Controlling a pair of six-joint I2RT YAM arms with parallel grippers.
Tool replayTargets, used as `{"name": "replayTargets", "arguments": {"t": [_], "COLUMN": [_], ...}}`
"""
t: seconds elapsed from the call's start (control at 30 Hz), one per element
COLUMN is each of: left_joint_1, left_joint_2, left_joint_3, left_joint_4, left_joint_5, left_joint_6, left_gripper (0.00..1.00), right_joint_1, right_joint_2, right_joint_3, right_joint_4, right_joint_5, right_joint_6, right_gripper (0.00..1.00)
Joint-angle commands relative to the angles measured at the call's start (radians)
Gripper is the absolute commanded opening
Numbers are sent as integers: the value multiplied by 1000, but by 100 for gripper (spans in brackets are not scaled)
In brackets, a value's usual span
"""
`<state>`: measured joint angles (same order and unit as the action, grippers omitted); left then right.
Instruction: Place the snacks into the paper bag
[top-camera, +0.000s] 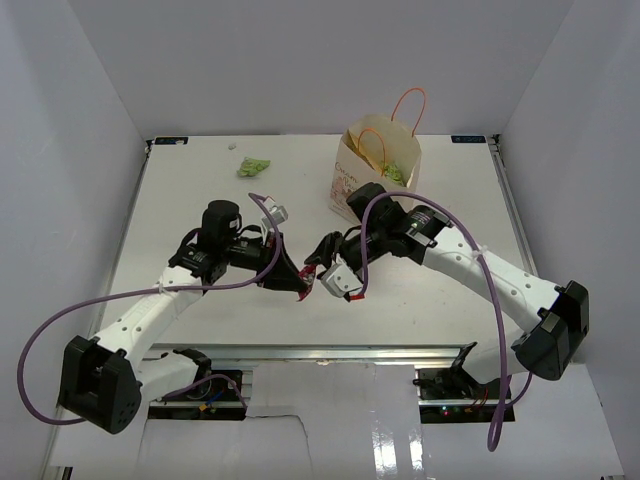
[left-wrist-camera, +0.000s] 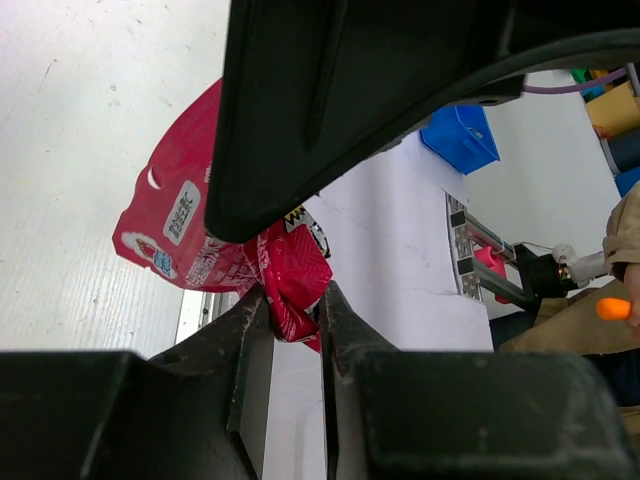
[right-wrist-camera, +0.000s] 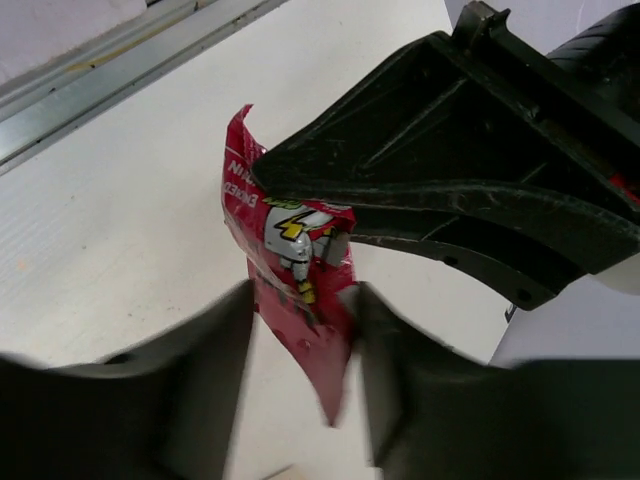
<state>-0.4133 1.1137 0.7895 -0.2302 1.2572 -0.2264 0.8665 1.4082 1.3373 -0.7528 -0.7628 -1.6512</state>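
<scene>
A magenta-red snack packet (left-wrist-camera: 200, 225) hangs above the table between both grippers. My left gripper (left-wrist-camera: 296, 310) is shut on one crumpled end of it. My right gripper (right-wrist-camera: 303, 310) has a finger against each side of the packet's (right-wrist-camera: 300, 250) other end, blurred by motion. In the top view the two grippers meet at the table's middle front, left gripper (top-camera: 300, 288) and right gripper (top-camera: 322, 272) tip to tip. The paper bag (top-camera: 352, 185) stands upright at the back right, with something green (top-camera: 394, 173) showing inside it. A green snack packet (top-camera: 253, 166) lies at the back left.
White walls enclose the table on three sides. A metal rail (top-camera: 330, 352) runs along the near edge. The bag's orange handles (top-camera: 408, 105) stick up above its rim. Purple cables loop off both arms.
</scene>
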Motion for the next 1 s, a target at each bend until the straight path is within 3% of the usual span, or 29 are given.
{"name": "replayTargets", "arguments": {"t": [0.0,0.13,0.23,0.33,0.47,0.53,0.63,0.73,0.77,0.83,0.9,0.97], "left_joint_1": [2,2,2,2,7,18,48,62,65,71,87,103], "left_joint_2": [-3,8,14,2,-47,-84,-126,-150,-149,-120,-85,-16], "left_joint_3": [13,31,54,85,117,128,135,151,158,183,203,232], "left_joint_4": [32,34,46,49,39,37,45,25,2,-27,-67,-104], "left_joint_5": [7,-12,-30,-86,-212,-278,-422,-703,-860,-977,-1048,-1062], "left_joint_6": [25,25,13,9,33,39,33,-22,-71,-120,-177,-218], "left_gripper": [6,12,22,49,71,76,79,96,98,98,98,98], "right_joint_1": [26,28,26,26,11,-33,-112,-216,-240,-309,-371,-411], "right_joint_2": [-2,-5,-11,-23,-67,-84,-130,-173,-187,-193,-187,-175], "right_joint_3": [8,-6,-12,-29,-58,-61,-52,-1,19,68,152,227], "right_joint_4": [-48,-37,-25,-16,-10,9,85,235,289,459,538,623], "right_joint_5": [-12,-3,-4,3,26,-3,-43,-69,-40,28,175,347], "right_joint_6": [16,45,74,99,151,200,355,615,707,1003,1243,1359], "right_gripper": [39,22,8,8,8,8,8,8,8,8,8,8]}}
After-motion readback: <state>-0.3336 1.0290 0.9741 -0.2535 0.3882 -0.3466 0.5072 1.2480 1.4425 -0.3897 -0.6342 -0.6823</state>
